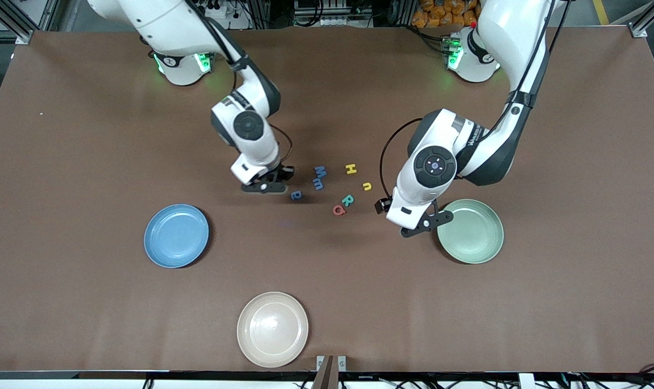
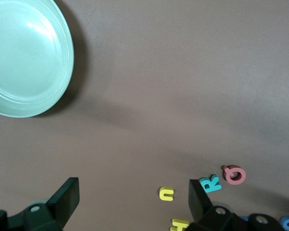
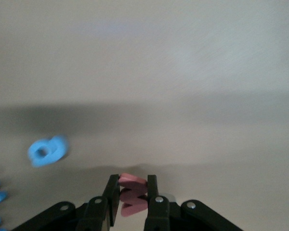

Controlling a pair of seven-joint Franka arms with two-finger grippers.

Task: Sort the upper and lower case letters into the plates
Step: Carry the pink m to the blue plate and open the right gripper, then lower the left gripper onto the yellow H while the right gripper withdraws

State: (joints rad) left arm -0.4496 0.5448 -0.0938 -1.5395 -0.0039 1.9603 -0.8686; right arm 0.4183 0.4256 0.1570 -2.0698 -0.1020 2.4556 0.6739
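My right gripper (image 1: pixel 267 187) is low at the table beside the letter cluster, shut on a pink zigzag letter (image 3: pixel 133 192) held between its fingers; that letter is hidden in the front view. A blue "e" (image 1: pixel 296 195) lies close by. Blue "M" (image 1: pixel 319 172), blue "m" (image 1: pixel 318 184), yellow "H" (image 1: pixel 351 169), yellow "n" (image 1: pixel 367 186), teal "R" (image 1: pixel 348 200) and red "Q" (image 1: pixel 338 209) lie mid-table. My left gripper (image 1: pixel 421 227) hangs open and empty between the letters and the pale green plate (image 1: pixel 470 230). The blue plate (image 1: pixel 176 235) lies toward the right arm's end.
A cream-white plate (image 1: pixel 272 328) lies near the table's front edge, nearer the front camera than the letters. The left wrist view shows the green plate (image 2: pixel 24 57), the "n" (image 2: pixel 167 193), "R" (image 2: pixel 212 183) and "Q" (image 2: pixel 234 174) on bare brown table.
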